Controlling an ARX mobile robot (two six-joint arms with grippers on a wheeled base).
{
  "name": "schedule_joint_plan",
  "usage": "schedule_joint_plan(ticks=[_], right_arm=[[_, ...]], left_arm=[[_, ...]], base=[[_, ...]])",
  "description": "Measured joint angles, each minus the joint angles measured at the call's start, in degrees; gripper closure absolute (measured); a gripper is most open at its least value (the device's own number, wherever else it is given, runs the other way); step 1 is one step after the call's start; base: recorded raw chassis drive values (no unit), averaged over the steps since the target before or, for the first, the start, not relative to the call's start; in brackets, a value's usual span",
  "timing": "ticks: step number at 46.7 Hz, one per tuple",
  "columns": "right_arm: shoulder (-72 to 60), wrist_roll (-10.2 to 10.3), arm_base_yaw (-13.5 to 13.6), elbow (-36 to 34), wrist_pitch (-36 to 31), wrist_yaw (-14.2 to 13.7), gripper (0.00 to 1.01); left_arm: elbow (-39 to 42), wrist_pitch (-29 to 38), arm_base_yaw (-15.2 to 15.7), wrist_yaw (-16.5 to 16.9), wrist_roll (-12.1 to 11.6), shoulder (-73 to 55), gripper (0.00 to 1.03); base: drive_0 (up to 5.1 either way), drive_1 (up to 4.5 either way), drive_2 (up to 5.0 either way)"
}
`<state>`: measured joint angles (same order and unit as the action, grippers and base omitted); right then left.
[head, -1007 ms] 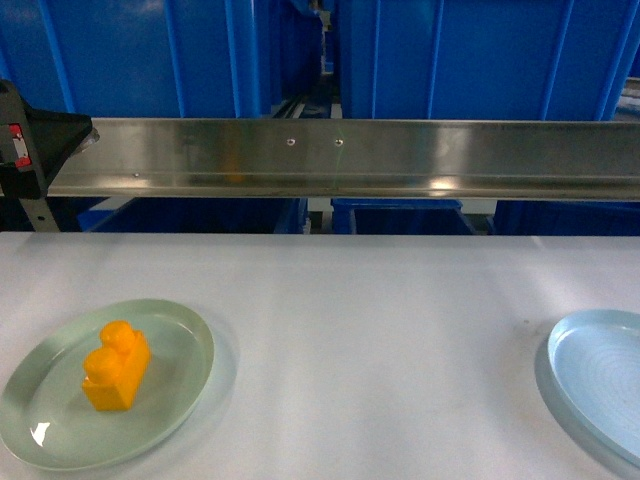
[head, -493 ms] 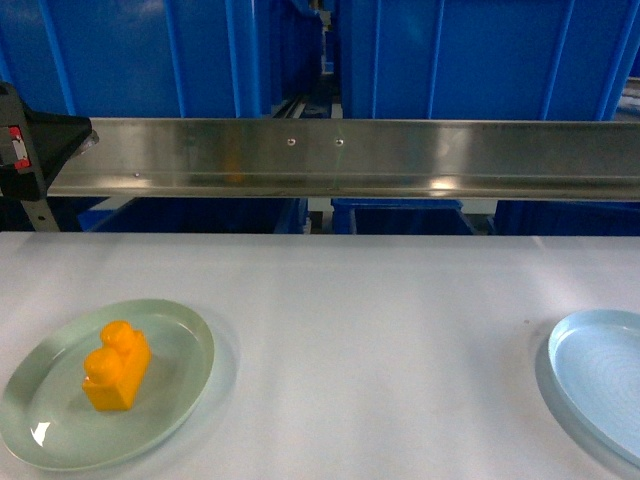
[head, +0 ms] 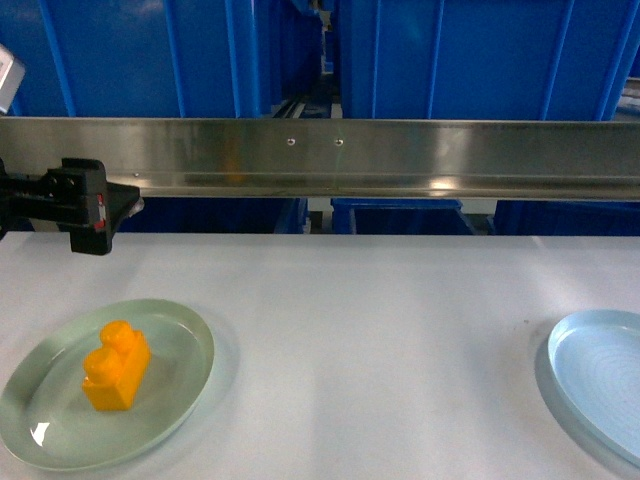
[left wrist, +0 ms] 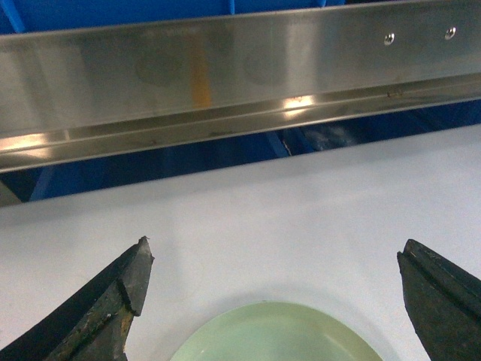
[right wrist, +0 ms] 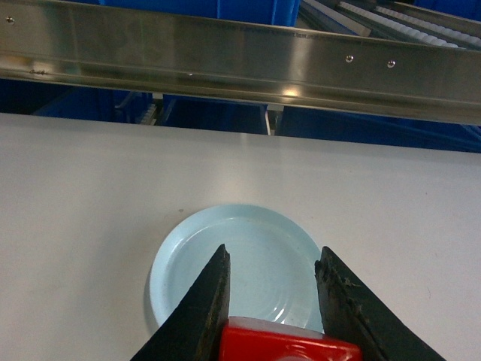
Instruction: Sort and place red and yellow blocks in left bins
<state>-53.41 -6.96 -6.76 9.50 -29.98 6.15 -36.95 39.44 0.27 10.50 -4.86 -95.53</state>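
In the head view, a yellow block lay on the green plate at the lower left of the frame, with the left gripper above it at the left edge; a blue plate sat at the lower right.

In the left wrist view, the left gripper's fingers were spread wide, nothing between them, over the green plate's far rim at the bottom centre.

In the right wrist view, the right gripper pinched a red block at the bottom centre, above the blue plate.
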Motion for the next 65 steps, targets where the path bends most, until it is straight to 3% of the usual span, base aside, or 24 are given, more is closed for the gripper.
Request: schedule_joint_plan(ticks=[11, 27, 39, 52, 65], right_arm=[[0.0, 0.0, 0.0, 0.0, 0.02, 0.0, 0.72], [0.0, 0.02, 0.0, 0.0, 0.0, 0.0, 0.72], [0.0, 0.02, 0.0, 0.0, 0.0, 0.0, 0.72], [0.0, 0.0, 0.0, 0.0, 0.0, 0.0, 0.72], [0.0, 0.02, 0.0, 0.0, 0.0, 0.0, 0.72]], left_arm=[[0.2, -4.2, -3.67, -3.52, 0.68, -1.01, 0.05], [2.16, -5.09, -6.16, -12.66, 2.99, -5.49, 0.05], [2.93, -7.48, -8.17, -13.81, 6.08, -6.54, 0.05], [4.72, -3.93, -8.74, -17.49, 9.05, -9.99, 0.05], [4.98, -0.59, -8.61, -17.68, 10.86, -13.97, 0.05]], base=[[0.0, 0.0, 0.0], [0.0, 0.0, 0.0], [0.0, 0.0, 0.0], [0.0, 0.0, 0.0], [0.0, 0.0, 0.0]])
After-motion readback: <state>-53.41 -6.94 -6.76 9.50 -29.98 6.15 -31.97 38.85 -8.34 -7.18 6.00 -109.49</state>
